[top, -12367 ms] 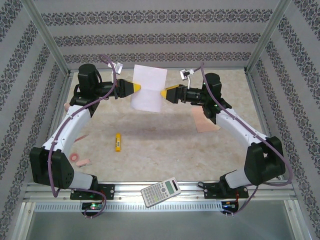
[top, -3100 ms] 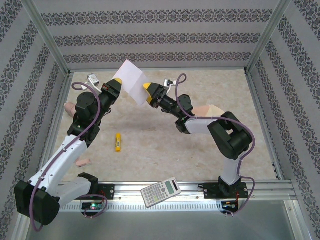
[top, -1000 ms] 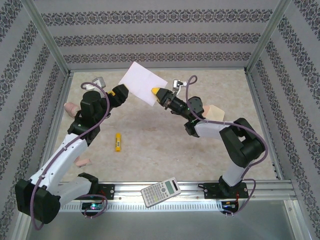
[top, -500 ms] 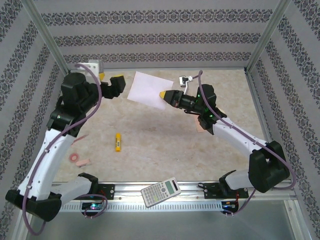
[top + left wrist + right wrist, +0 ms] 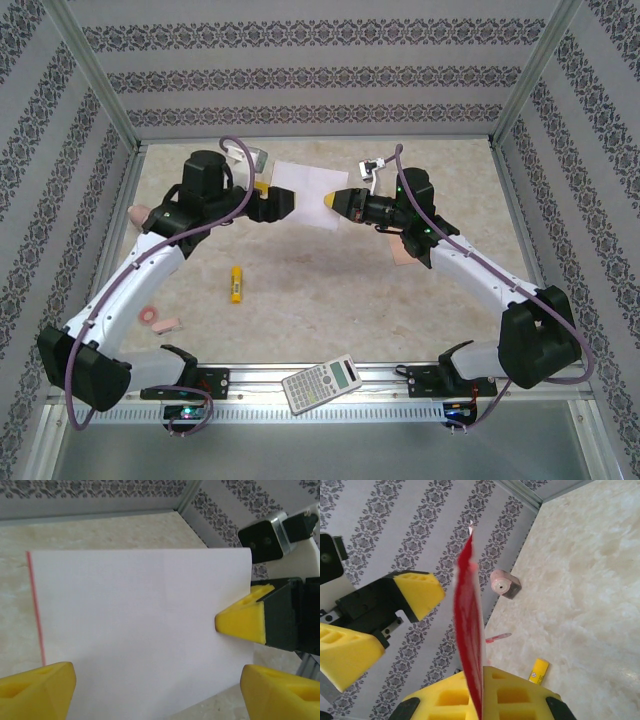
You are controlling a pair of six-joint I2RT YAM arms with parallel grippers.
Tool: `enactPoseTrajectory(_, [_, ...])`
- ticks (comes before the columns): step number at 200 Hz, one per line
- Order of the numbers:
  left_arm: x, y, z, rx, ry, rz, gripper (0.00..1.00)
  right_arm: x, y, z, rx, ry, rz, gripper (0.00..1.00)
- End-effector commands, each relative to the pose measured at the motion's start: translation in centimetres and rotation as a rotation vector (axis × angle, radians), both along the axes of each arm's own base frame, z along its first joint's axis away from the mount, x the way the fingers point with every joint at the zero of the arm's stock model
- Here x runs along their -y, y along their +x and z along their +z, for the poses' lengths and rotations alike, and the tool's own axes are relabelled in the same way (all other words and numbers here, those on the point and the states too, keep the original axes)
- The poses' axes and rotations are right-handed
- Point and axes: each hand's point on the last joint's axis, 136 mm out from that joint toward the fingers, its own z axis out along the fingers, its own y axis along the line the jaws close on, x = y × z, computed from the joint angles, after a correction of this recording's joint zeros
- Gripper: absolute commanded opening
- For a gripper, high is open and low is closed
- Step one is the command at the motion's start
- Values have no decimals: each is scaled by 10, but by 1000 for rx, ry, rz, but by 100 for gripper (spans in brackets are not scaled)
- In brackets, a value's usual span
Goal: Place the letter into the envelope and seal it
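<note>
The letter (image 5: 310, 188) hangs in the air above the back middle of the table, pinched at its right edge by my right gripper (image 5: 335, 202). In the right wrist view the letter (image 5: 470, 620) runs edge-on, red border showing, between the shut fingers of that gripper (image 5: 482, 690). My left gripper (image 5: 275, 197) stands open at the sheet's left side. In the left wrist view its gripper (image 5: 157, 700) has the white back of the letter (image 5: 135, 625) lying across the wide gap between its fingers. The peach envelope (image 5: 402, 252) lies on the table, mostly hidden under the right arm.
A yellow glue stick (image 5: 235, 284) lies left of centre. A pink strip (image 5: 158, 318) and a pink roll (image 5: 140, 213) sit along the left side. A calculator (image 5: 322, 381) rests on the front rail. Patterned walls close in the back and both sides.
The left arm has opened its gripper at the letter's left edge. The right gripper has taken hold of the letter, now slightly lower.
</note>
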Motion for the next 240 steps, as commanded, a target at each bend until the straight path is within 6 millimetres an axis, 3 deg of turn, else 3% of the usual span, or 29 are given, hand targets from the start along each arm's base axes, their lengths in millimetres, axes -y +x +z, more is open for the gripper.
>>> enactPoseTrajectory(1, [11,0,1,-4,-63,-17,86,0,-4,23,62,52,35,0])
enactPoseTrajectory(61, [11,9,-18,-21,-73,12,86,-3,-5,40,63,150,54,0])
enactPoseTrajectory(113, [17,7,2,50,-110,-34,90,-5,-5,37,37,180,72,0])
enactPoseTrajectory(157, [-11,23,26,138,19,4,94,-7,-10,35,35,161,109,0])
enactPoseTrajectory(198, [-10,37,22,102,0,-29,94,-8,-15,35,43,151,130,0])
enactPoseTrajectory(240, [-3,34,16,68,-74,-44,94,-7,-16,36,56,153,128,0])
